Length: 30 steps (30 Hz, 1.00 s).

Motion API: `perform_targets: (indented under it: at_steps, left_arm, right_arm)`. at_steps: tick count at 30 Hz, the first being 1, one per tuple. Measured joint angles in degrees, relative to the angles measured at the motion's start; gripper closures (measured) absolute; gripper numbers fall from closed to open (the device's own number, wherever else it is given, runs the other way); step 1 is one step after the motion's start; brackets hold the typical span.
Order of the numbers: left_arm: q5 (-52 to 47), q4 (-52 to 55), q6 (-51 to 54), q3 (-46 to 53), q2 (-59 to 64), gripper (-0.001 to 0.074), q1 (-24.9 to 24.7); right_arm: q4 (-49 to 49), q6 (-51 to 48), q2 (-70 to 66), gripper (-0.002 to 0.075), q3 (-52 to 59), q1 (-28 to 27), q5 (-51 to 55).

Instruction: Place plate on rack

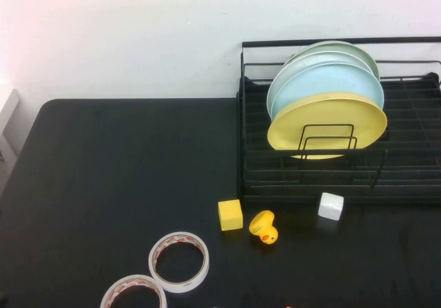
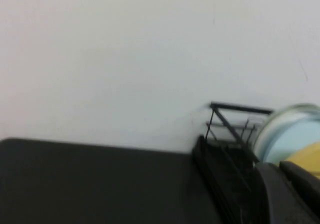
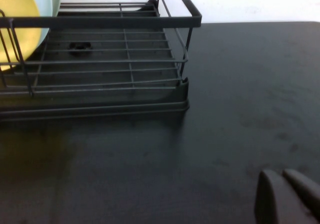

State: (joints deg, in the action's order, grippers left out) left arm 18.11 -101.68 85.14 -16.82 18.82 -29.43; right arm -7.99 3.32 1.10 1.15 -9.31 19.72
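The yellow plate [image 1: 327, 123] stands on edge at the front of a row of plates in the black wire rack [image 1: 310, 184], held by the divider loops. It also shows in the left wrist view [image 2: 307, 156] and the right wrist view [image 3: 15, 18]. Neither arm shows in the high view. My left gripper [image 2: 280, 166] is shut and empty, off the rack's [image 2: 225, 149] left side, higher than it. My right gripper [image 3: 282, 174] is shut and empty, well above the black table, off the rack's [image 3: 125, 18] front right corner.
Light blue plates [image 1: 331, 80] and a pale green plate [image 1: 344, 46] stand behind the yellow one. In front of the rack lie a yellow cube [image 1: 230, 214], a rubber duck [image 1: 264, 227] and a white cube [image 1: 331, 206]. Two tape rolls [image 1: 179, 261] [image 1: 134, 293] lie near the front edge.
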Motion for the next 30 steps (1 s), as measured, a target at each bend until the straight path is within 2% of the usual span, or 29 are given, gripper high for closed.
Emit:
perform_targets:
  at_steps: [7,11,15,23,26,28,30]
  left_arm:
    - [-12.15,1.13,-0.12,3.97,-9.78,0.0737,16.45]
    - [-14.15,1.44,-1.78,6.5,-12.77,0.0737,22.04]
    - [-15.89,1.58,-2.49,8.19,-13.42,0.0737,24.24]
    - [-18.62,1.71,-2.62,8.31,-13.42,0.0737,24.22]
    - [-19.87,3.06,-6.45,8.31,-13.42,0.0737,24.22]
    - [-20.69,12.19,-15.4,8.31,-13.42,0.0737,24.22]
    - [-22.86,30.47,-31.64,8.31,-13.42,0.0737,24.22]
  right_arm:
    - [0.0,0.0,0.0,0.0726,0.0,0.0,0.0]
    - [0.0,0.0,0.0,0.0726,0.0,0.0,0.1]
    - [0.0,0.0,0.0,0.0726,0.0,0.0,0.1]
    - [0.0,0.0,0.0,0.0726,0.0,0.0,0.1]
    - [0.0,0.0,0.0,0.0726,-0.02,0.0,0.1]
    - [0.0,0.0,0.0,0.0726,-0.02,0.0,0.1]
    - [0.0,0.0,0.0,0.0726,-0.02,0.0,0.1]
